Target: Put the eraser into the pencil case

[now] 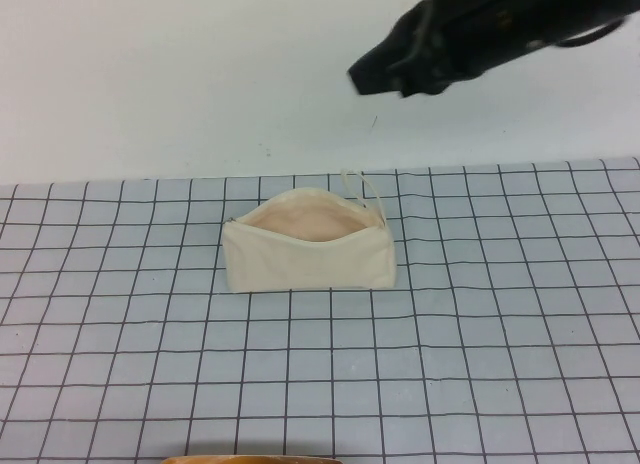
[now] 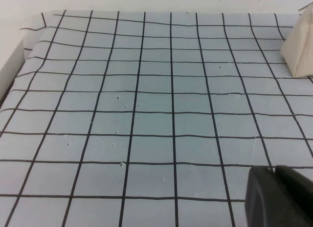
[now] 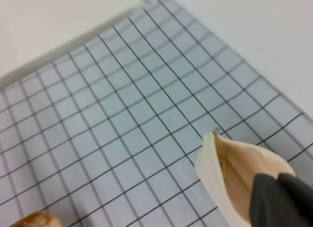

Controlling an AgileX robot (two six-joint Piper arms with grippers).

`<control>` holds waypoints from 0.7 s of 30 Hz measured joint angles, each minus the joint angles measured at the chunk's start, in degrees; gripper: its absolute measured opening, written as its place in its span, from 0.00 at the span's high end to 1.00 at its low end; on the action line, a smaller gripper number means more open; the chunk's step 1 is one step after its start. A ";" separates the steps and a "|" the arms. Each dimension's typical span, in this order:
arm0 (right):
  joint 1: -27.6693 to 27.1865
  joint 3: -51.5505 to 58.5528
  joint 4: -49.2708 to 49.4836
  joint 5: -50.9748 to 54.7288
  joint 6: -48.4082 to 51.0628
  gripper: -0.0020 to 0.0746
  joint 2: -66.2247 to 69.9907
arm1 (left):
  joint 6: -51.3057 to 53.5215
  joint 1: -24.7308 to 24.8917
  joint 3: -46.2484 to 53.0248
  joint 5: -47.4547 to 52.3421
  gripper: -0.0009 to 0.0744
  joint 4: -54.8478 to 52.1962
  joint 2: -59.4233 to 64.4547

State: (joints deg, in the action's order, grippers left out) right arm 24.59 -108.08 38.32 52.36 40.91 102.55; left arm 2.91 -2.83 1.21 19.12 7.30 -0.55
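The cream-white pencil case (image 1: 308,257) stands on the grid mat, its zip mouth open and the peach lining showing; its pull cord (image 1: 362,183) sticks up at the back. My right gripper (image 1: 372,76) hangs high above and behind the pouch. In the right wrist view its dark fingers (image 3: 278,177) are together over the open pouch (image 3: 230,173), with nothing seen between them. My left gripper (image 2: 276,170) is low over the mat with its fingers together, far from the pouch (image 2: 301,46). The eraser is not in view.
The grey grid mat (image 1: 480,314) covers the table, with a white wall behind it. A brown object (image 1: 250,459) pokes in at the mat's front edge and also shows in the right wrist view (image 3: 34,219).
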 joint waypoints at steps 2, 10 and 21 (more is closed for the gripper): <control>0.00 5.54 0.00 -1.44 1.11 0.97 -6.31 | 0.00 0.00 0.00 0.00 0.99 0.00 0.00; 0.00 34.68 0.10 -15.01 6.04 0.97 -35.15 | 0.00 0.00 0.00 0.00 0.99 0.00 0.00; -0.09 62.86 -4.36 -28.98 4.77 0.98 -64.49 | 0.00 0.00 0.00 0.00 0.99 0.00 0.00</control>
State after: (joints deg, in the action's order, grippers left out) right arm 24.50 -45.22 33.95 23.38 45.68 38.06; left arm 2.91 -2.83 1.21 19.12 7.30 -0.55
